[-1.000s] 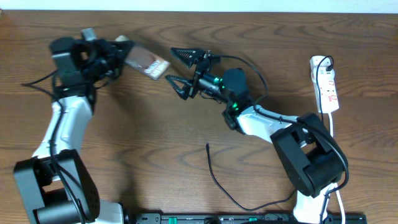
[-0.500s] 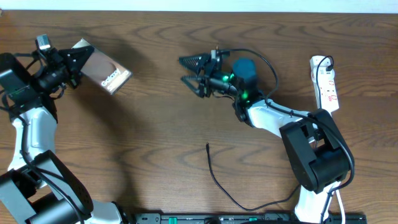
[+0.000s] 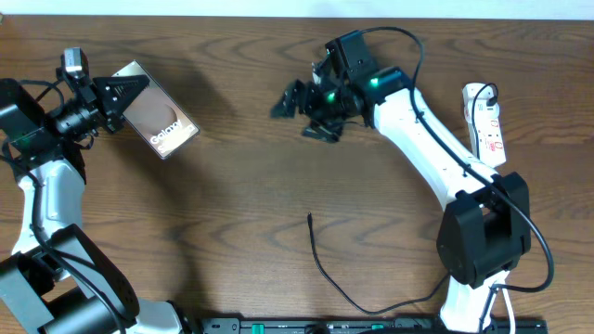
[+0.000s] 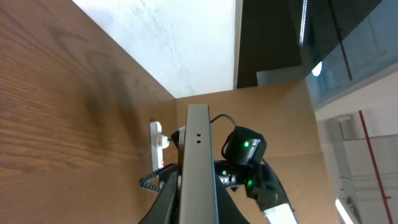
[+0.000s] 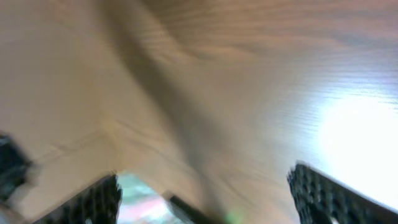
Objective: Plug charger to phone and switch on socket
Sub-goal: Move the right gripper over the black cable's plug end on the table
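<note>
The bench (image 3: 232,195) is brown wood with a wavy grain. In the overhead view a thin white strip (image 3: 186,7) borders its far edge, and a black rail (image 3: 278,327) with small green marks lies along its near edge. From the left wrist, a white wall (image 4: 180,37) meets a dark panel (image 4: 267,37), with a glass pane (image 4: 354,56) beside it. The right wrist view is blurred: wood grain under a bright glare (image 5: 354,143).

Brown wood grain is showing across the bench (image 3: 232,186), smooth with a low sheen; glare is blooming on it in the right wrist view. The phone (image 3: 158,125) is presenting a glossy brown face and a pale, satin, metal-looking edge. The socket (image 3: 486,125), far from the phone, is reading as smooth white plastic. The charger (image 3: 320,264) is looking matt black. On the right end effector (image 3: 299,119), the fingers (image 5: 329,193) are showing black ribbed surfaces.
</note>
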Controlling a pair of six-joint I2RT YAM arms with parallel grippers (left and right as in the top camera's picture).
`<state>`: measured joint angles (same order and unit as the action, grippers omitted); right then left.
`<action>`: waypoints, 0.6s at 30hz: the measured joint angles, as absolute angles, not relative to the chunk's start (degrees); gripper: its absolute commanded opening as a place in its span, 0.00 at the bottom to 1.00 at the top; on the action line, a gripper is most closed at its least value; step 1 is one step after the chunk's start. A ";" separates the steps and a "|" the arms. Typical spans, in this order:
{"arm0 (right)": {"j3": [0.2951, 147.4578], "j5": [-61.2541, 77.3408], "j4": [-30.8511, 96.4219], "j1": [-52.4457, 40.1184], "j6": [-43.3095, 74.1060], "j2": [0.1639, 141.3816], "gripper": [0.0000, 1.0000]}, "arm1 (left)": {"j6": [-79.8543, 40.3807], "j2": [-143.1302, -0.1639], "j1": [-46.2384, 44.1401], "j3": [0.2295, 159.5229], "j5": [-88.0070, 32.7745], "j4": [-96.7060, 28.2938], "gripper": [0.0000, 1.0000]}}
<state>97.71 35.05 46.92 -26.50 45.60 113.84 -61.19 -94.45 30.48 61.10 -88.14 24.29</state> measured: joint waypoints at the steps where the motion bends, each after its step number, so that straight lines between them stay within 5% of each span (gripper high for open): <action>1: 98.10 33.23 50.37 -26.59 43.31 113.80 0.88 | -60.84 -94.45 30.48 61.10 -88.25 24.25 0.08; 7: 96.60 21.61 64.10 -28.73 36.12 113.84 0.96 | -59.66 -94.45 30.48 61.10 -88.42 24.25 0.08; 18: 86.83 15.70 62.65 -35.31 34.41 113.84 0.99 | -58.02 -94.45 30.48 61.10 -88.44 24.23 0.08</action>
<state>86.83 15.70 62.65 -35.31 34.41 113.84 -58.02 -94.45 30.48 61.10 -88.44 24.23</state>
